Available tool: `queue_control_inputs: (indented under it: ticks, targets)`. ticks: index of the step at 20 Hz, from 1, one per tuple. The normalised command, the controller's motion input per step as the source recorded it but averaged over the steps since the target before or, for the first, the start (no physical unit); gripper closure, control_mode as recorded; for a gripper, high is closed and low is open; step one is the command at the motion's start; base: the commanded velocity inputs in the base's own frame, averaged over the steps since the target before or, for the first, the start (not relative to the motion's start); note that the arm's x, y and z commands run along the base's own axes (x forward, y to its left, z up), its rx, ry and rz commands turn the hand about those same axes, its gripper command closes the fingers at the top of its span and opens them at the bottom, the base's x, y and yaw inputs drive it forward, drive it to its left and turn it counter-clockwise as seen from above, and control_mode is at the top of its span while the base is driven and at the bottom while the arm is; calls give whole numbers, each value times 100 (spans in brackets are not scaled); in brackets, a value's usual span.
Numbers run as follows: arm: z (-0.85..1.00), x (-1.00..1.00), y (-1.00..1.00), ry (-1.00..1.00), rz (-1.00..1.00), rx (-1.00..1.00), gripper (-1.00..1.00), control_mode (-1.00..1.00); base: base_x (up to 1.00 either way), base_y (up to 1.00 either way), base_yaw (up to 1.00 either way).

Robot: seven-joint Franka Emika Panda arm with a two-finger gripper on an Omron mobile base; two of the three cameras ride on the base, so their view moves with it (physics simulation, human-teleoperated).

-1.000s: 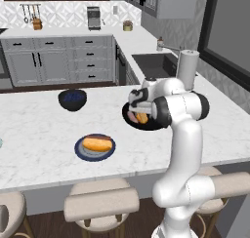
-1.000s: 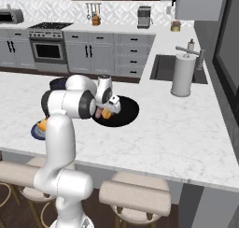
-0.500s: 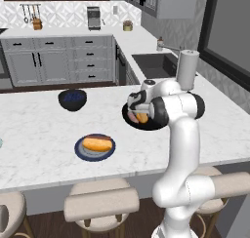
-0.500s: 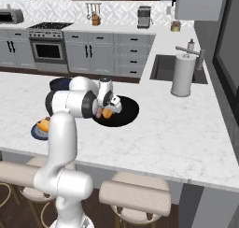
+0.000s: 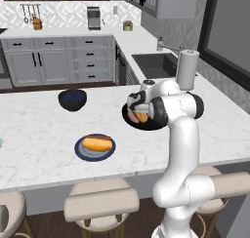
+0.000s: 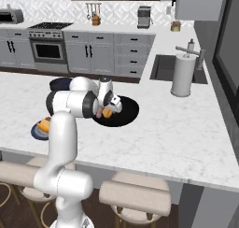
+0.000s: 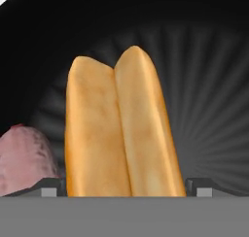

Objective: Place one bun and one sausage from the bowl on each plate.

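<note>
As the end effector (image 7: 125,191) has been lowered into the bowl (image 5: 155,125) since a second ago, its jaws, still apart, now straddle the bun (image 7: 121,129) beside a sausage (image 7: 24,158). Nothing is gripped; the dark plate (image 5: 81,152) already carries a bun.

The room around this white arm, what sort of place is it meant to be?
A home kitchen, computer-rendered rather than real. A marble island counter with stools tucked under it, a sink with a faucet, and an oven range against the back wall all point that way.
</note>
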Motion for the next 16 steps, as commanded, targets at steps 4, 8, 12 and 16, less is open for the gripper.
queue_control_inputs:
  ticks: [4, 8, 12, 16]
  targets:
    - [38, -20, 0, -1, 0, 0, 100, -100, 0, 0, 0]
    - [100, -70, 0, -7, 0, 0, 100, -100, 0, 0, 0]
    - [100, -97, 2, -13, 0, 0, 100, -100, 0, 0, 0]
    - [88, -100, 8, -5, 4, 0, 100, -100, 0, 0, 0]
